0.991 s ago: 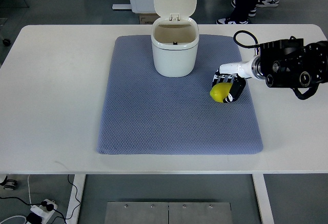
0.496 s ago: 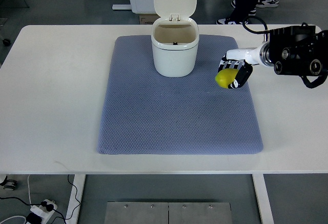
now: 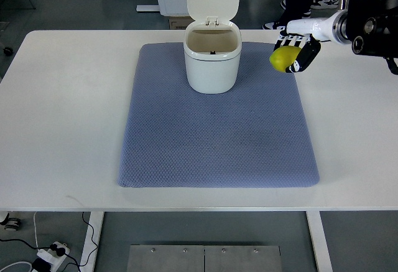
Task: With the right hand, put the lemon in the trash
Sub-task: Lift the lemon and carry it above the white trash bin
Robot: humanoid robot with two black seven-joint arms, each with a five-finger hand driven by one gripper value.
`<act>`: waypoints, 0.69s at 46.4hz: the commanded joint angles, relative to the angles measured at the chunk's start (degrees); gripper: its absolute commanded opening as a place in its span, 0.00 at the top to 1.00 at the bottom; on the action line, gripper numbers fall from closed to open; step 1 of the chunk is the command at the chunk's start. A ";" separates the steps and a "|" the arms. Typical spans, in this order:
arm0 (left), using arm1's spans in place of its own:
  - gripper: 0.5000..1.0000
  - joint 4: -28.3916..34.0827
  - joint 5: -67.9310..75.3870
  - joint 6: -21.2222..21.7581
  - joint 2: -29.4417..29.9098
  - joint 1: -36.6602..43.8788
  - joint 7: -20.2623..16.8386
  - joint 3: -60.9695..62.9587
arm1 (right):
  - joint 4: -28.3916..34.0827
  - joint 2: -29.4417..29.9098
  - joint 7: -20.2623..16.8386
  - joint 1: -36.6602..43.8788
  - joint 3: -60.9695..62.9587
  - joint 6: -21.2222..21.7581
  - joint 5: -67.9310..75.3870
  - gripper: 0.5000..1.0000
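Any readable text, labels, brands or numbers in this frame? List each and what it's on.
None readable.
trash bin: plain white, no label or mark visible on body or open lid.
lemon in the right hand: no sticker visible.
blue mat and white table: no print.

A mat (image 3: 217,135) lies at the middle of the table (image 3: 62,116). On the mat's twelve o'clock part stands the trash bin (image 3: 212,59), lid up behind it. At three o'clock of the bin, the right hand (image 3: 296,51) holds the lemon (image 3: 284,58) over the mat's far right corner
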 commanded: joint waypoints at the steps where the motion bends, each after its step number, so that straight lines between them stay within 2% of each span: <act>1: 0.00 -0.08 -0.01 0.00 0.00 0.00 0.00 0.00 | -0.01 0.09 -0.11 1.24 0.00 0.59 0.02 1.00; 18: 0.00 0.00 -0.01 0.00 0.00 0.00 0.00 0.00 | -0.27 0.96 -0.11 6.69 0.18 2.00 2.74 1.00; 32: 0.00 0.00 -0.01 0.00 0.00 0.00 0.00 0.00 | -2.56 5.71 -0.20 6.95 0.18 1.65 7.58 1.00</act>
